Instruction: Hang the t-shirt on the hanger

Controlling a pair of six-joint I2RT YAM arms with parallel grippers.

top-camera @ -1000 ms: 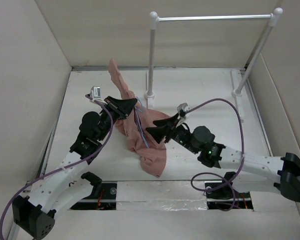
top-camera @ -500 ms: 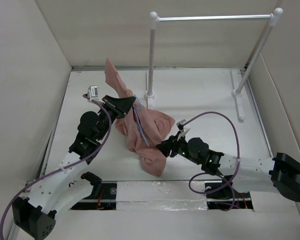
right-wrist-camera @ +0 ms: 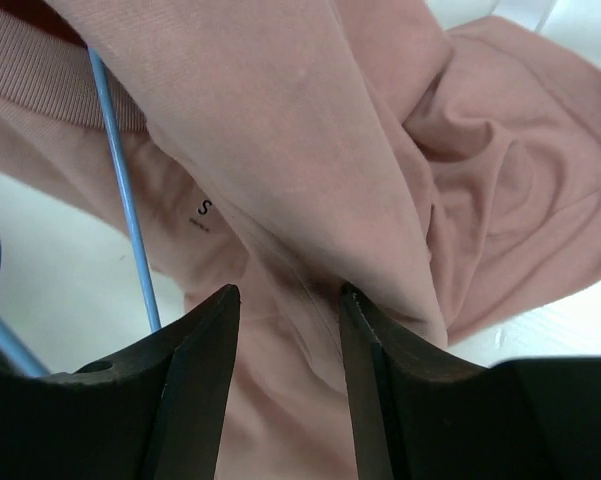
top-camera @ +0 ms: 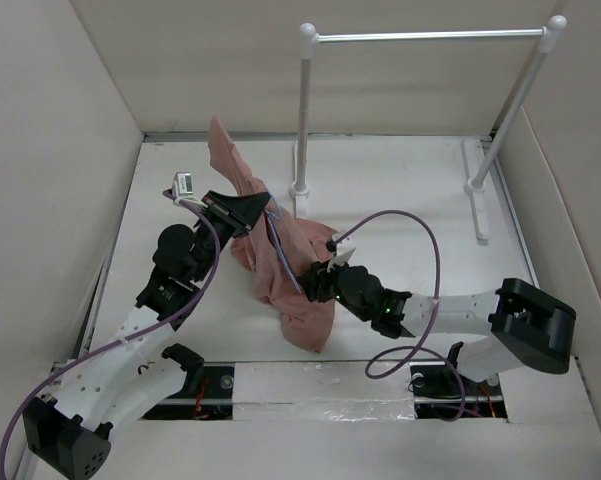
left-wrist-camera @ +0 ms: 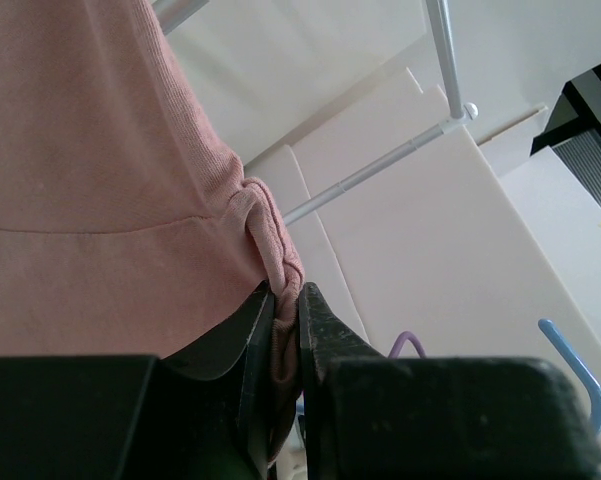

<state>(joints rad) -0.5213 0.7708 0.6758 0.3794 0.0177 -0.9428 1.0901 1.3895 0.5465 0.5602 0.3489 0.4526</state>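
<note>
The dusty-pink t-shirt (top-camera: 290, 262) lies bunched and partly lifted at the middle of the table, one end raised toward the back wall. The pale-blue wire hanger (top-camera: 283, 250) runs through its folds; a wire length (right-wrist-camera: 125, 205) shows in the right wrist view beside the ribbed collar. My left gripper (top-camera: 248, 212) is shut on a rolled edge of the shirt (left-wrist-camera: 270, 260) and holds it up. My right gripper (top-camera: 318, 285) is open, its jaws on either side of a fold of the shirt (right-wrist-camera: 310, 180) without pinching it. The cartoon print is hidden.
A white-posted rack with a metal rail (top-camera: 425, 36) stands at the back; its left post (top-camera: 302, 110) is just behind the shirt. Pale walls close in the table on the left, back and right. Purple cables loop off both arms.
My right gripper has come down onto the lower part of the shirt. The left gripper holds the raised shirt almost where it was.
</note>
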